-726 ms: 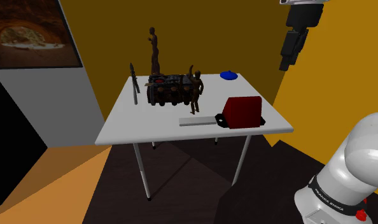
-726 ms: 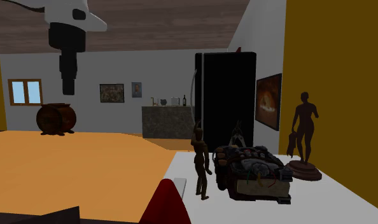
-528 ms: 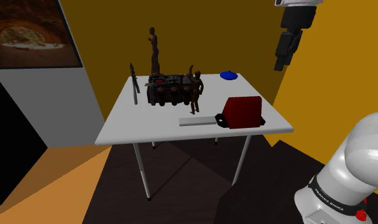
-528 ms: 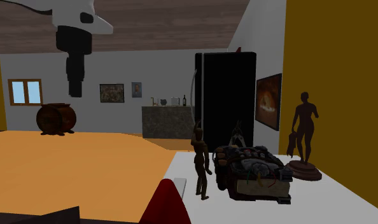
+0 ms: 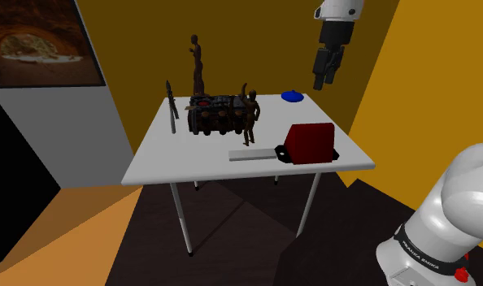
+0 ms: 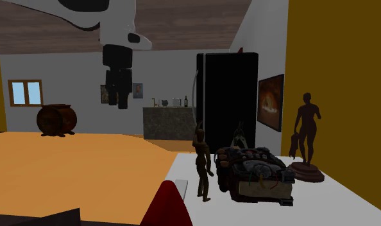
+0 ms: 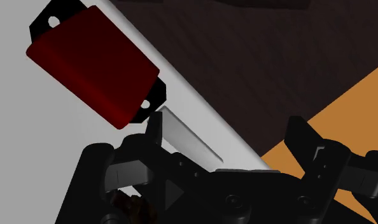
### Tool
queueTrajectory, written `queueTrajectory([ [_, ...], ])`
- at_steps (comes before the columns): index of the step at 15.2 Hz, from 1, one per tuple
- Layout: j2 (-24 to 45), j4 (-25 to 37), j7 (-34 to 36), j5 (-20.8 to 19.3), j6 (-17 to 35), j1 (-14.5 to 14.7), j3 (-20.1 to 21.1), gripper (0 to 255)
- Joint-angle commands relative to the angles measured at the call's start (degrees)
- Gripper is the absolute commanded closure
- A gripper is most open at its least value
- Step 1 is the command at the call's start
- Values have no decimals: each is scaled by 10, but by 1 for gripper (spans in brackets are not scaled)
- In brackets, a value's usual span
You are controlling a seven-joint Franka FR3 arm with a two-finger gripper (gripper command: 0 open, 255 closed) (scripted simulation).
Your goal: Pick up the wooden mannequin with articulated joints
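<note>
One wooden mannequin [image 5: 250, 118] stands upright on the white table [image 5: 191, 154], just beside a dark bundle [image 5: 215, 114]. Gripper [image 5: 319, 81], fingers apart and empty, hangs well above it; approach, descent and grasp are not yet done.

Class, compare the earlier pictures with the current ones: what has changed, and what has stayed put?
The gripper swung toward the shoulder view's left, nearer the mannequin. It is open and holds nothing. The mannequin, the red box and the table stayed put.
</note>
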Motion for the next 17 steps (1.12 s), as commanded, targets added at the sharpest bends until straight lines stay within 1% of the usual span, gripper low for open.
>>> queueTrajectory([
  [1, 41, 22, -12, 3, 22, 2, -6, 0],
  [5, 126, 77, -33, 15, 55, 8, -14, 0],
  [9, 213, 145, -54, 29, 76, 11, -20, 0],
  [13, 302, 227, -73, 46, 85, 12, -22, 0],
  [17, 394, 326, -91, 64, 81, 9, -22, 0],
])
